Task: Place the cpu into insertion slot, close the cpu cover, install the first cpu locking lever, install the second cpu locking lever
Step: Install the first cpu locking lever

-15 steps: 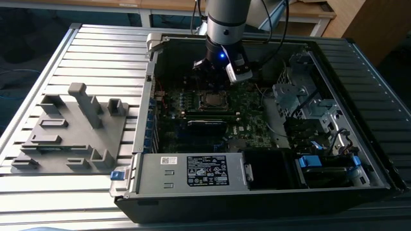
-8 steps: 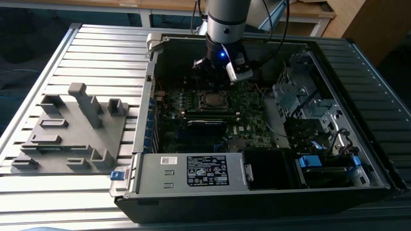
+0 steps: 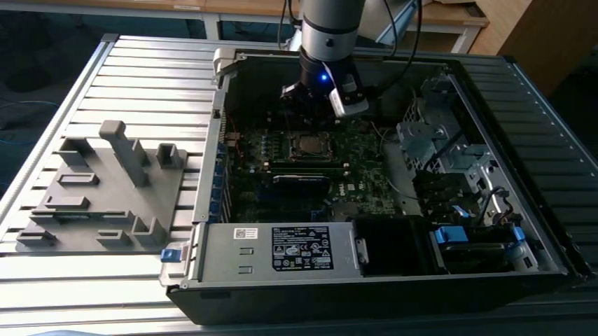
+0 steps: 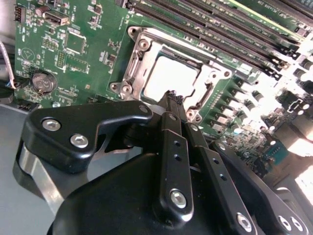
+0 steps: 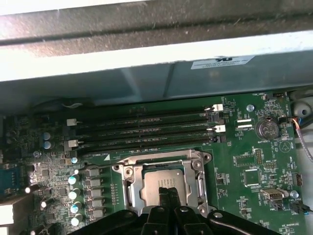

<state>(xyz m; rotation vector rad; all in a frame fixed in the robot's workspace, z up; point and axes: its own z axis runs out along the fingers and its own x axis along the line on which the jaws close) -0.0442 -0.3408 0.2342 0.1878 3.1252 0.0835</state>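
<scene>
The claw (image 4: pixel 172 98), its 2 fingers pinched together on nothing, hangs with its tips at the edge of the cpu (image 4: pixel 168 78), which lies flat within the cut-out of the cover (image 4: pixel 161 43), near the middle of the board (image 5: pixel 254 196) beside 4 memory slots (image 5: pixel 146 129).

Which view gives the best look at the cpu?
The second wrist view: the cpu lies large and nearly unobstructed, its silver face framed by the cpu cover, the claw at its edge. The first wrist view has the claw overlapping one edge; the exterior view shows a small square under the arm.
</scene>
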